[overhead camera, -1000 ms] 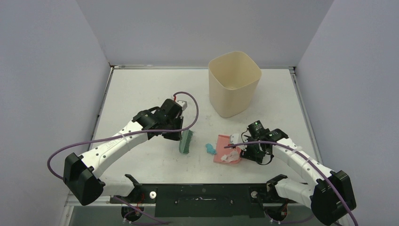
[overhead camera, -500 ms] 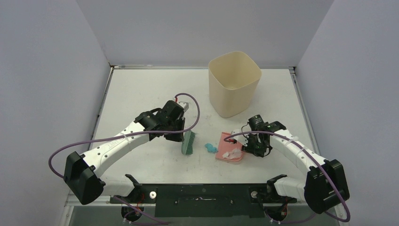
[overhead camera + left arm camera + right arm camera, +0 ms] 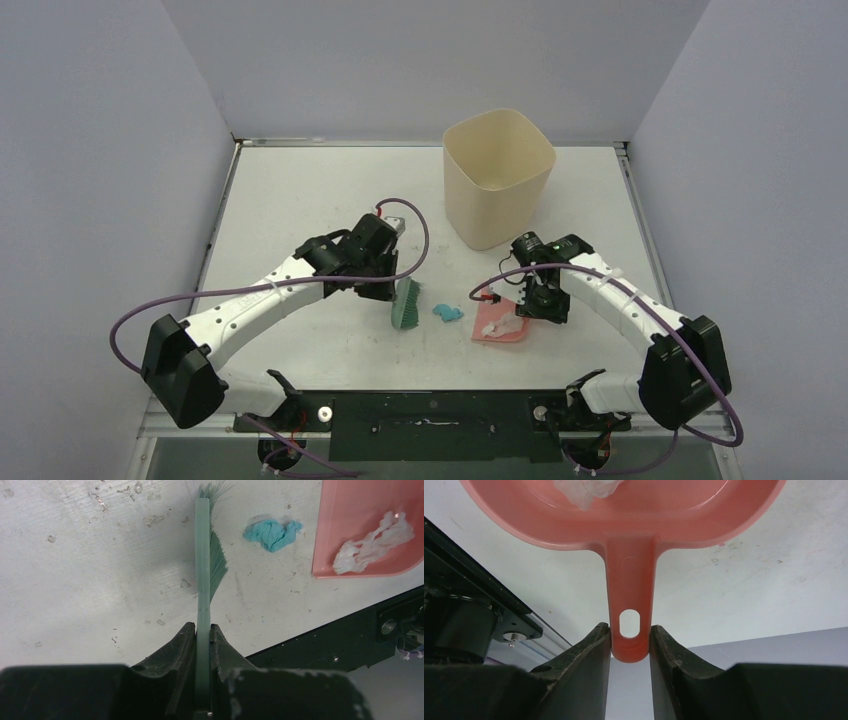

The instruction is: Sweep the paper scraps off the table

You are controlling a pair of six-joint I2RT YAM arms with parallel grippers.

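Between green hand brush (image 3: 202, 565) and pink dustpan (image 3: 350, 505), one teal paper scrap (image 3: 272, 531) lies on the table (image 3: 300, 190), just right of the bristles; left gripper (image 3: 202, 630) clamps the brush handle, right gripper (image 3: 630, 635) pinches the dustpan handle; white scrap (image 3: 372, 542) sits in the pan; brush's long axis looks crosswise to the rightward sweep needed.

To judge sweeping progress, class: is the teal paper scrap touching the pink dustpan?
Apart. The left wrist view shows bare table between the teal paper scrap and the pink dustpan.
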